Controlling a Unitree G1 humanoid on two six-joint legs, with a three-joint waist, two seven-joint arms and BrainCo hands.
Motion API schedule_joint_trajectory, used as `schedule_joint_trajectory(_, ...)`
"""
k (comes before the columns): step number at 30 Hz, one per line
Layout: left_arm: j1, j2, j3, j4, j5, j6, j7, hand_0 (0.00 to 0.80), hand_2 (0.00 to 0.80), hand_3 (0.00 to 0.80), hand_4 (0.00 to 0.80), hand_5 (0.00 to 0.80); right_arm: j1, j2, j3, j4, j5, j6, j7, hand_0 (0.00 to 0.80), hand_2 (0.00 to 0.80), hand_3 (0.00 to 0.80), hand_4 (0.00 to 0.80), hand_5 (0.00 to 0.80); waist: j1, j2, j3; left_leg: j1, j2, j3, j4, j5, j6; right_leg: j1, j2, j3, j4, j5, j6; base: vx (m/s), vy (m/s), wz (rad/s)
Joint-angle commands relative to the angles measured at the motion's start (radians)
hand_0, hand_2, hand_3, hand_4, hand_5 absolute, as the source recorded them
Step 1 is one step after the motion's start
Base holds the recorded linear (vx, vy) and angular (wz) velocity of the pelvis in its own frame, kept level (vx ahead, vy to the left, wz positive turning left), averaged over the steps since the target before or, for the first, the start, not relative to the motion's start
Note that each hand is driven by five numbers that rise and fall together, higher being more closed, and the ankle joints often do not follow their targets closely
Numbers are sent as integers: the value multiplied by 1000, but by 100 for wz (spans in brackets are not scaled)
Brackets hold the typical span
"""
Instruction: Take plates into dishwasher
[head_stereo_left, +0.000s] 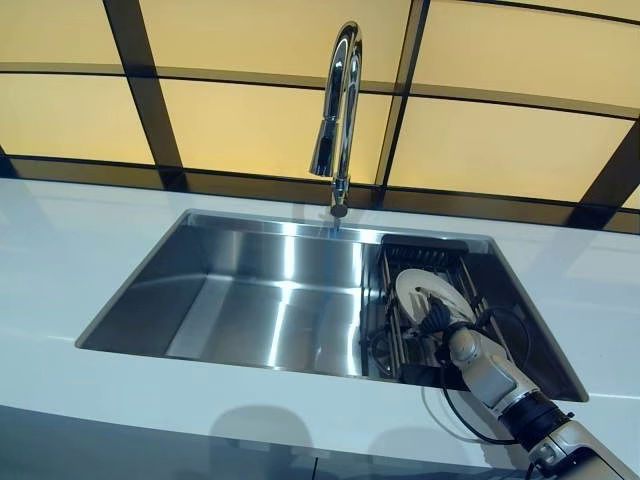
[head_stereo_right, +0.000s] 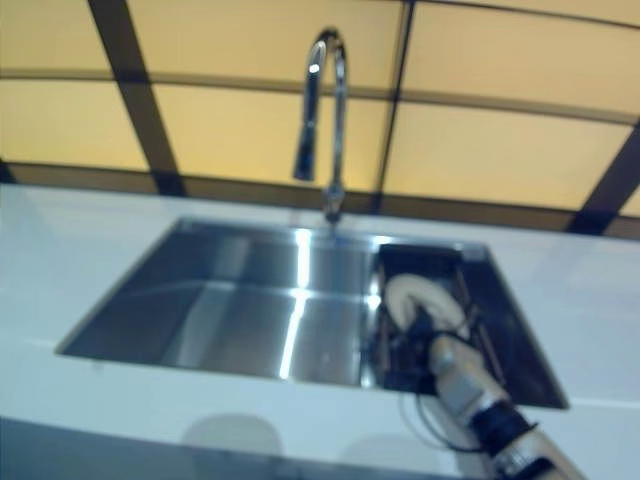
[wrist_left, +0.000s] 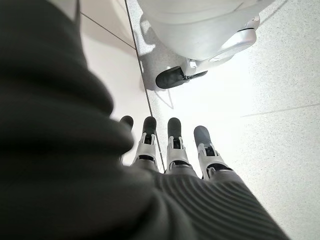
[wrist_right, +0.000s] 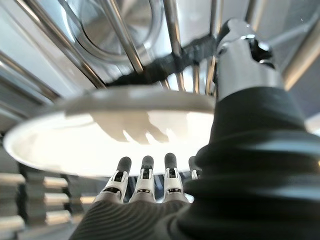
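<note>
Bright glare streaks the sink (head_stereo_left: 260, 300); the right eye view is blurred; amber backlit panels (head_stereo_left: 250, 120).

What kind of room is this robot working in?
Most likely a kitchen: a steel sink set in a white counter, a tall tap, and a plate in a rack.

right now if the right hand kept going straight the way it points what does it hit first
Most likely the white plate standing in the dish rack: the right hand has straight fingers aimed at its face. Whether they already touch is unclear.
</note>
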Motion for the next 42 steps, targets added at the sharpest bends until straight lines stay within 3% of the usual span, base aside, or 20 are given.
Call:
schedule_joint_trajectory(1, -50, 20, -20, 1, 35, 8, -11, 0, 0, 0, 0, 0, -55, -26, -7, -3, 35, 33, 29, 0, 0, 0, 0, 0, 33, -21, -11, 83, -34, 31, 14, -162, 56, -134, 12, 3, 87, 50, 14, -31, 5, 0)
schedule_joint_trajectory(8, -54, 15, -21, 10, 34, 10, -4, 0, 0, 0, 0, 0, -49, 2, -13, -3, 61, 74, 35, 0, 0, 0, 0, 0, 26, -24, -17, 88, -31, 39, 11, -163, 56, -134, 14, 10, 86, 53, 16, -5, 1, 0)
schedule_joint_trajectory(21, -55, 14, -39, 15, 25, 19, -5, 0, 0, 0, 0, 0, -66, 50, -10, 92, 42, 131, -61, 0, 0, 0, 0, 0, 40, -15, -19, 89, -33, 38, 17, -166, 62, -131, 4, 5, 100, 47, 18, 0, 0, 0)
schedule_joint_trajectory(42, -60, 17, -53, 1, 19, 13, -11, 0, 0, 0, 0, 0, -100, 56, 8, 171, -32, 141, -113, 0, 0, 0, 0, 0, 59, -9, -6, 73, -36, 25, 27, -165, 66, -142, 0, -5, 112, 44, 17, 0, 0, 0)
